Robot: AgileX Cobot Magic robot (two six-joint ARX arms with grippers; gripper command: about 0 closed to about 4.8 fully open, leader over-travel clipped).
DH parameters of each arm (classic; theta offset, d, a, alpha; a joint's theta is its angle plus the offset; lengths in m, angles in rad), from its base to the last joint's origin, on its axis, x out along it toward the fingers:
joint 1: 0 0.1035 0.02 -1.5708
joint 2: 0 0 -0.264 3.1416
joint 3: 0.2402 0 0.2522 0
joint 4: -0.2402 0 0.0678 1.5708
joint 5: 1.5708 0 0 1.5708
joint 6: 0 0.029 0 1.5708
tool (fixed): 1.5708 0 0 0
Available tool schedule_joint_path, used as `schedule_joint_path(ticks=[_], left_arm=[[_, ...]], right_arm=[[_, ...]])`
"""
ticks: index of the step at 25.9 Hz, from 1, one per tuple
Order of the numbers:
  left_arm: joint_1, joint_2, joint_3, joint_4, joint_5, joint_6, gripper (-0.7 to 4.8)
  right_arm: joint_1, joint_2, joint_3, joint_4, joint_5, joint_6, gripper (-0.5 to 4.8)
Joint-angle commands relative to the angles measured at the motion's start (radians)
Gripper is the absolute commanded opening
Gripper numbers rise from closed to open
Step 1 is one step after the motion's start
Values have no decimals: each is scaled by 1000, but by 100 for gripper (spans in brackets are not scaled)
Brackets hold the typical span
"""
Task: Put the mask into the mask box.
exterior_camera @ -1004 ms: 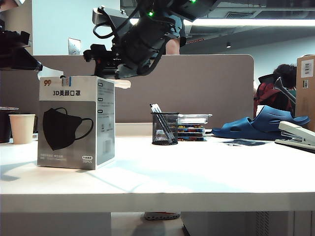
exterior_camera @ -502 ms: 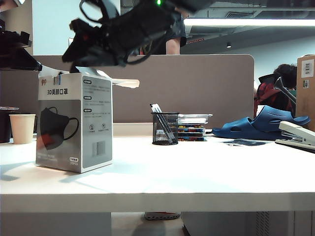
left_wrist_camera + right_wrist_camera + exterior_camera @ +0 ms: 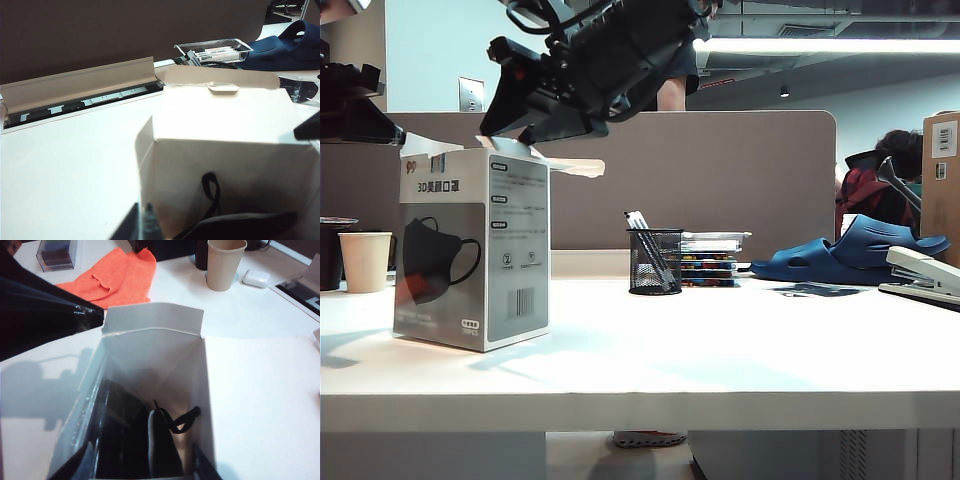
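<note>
Near the tabletop's (image 3: 720, 350) left edge stands the cardboard mask box (image 3: 470, 250), flaps up; the black fabric mask (image 3: 162, 445) lies inside, ear loop curling. Right gripper (image 3: 525, 118) hovers just above the opening, jaws parted, empty. Left gripper (image 3: 142, 227) sits clenched at the box rim.

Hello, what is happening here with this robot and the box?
The robot is putting a mask into the mask box. The mask lies inside the open box, one ear loop showing. The right gripper hangs just above the box's open top on the left of the table, jaws partly open and empty. The left gripper is shut, low beside the box's open top, holding a flap of the box.
</note>
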Motion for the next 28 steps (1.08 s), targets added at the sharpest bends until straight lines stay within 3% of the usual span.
schedule_joint_path(ticks=[1,2,6,9,12,17,20,25,28], left_arm=[[0,-3,4,9,4,4,240],[0,-3,5,9,4,3,312],[0,-3,5,9,4,3,323],[0,-16,5,13,4,-1,323],[0,-45,6,20,4,-4,323],[1,-184,6,19,3,-5,322],[1,-260,6,12,3,-72,299],[0,-327,6,-8,4,-83,294],[0,-360,6,-10,4,-136,203]], right_arm=[[0,-52,6,22,95,-16,236],[-4,-69,6,20,117,-22,210],[-27,-108,6,15,153,-23,121],[-43,-142,6,5,192,-23,-8],[-64,-170,6,3,198,-22,-9],[-140,-273,6,-53,325,-22,-9],[-194,-354,6,-103,331,-23,-9],[-276,-455,6,-167,380,-37,-9],[-383,-546,6,-242,383,-37,-9]])
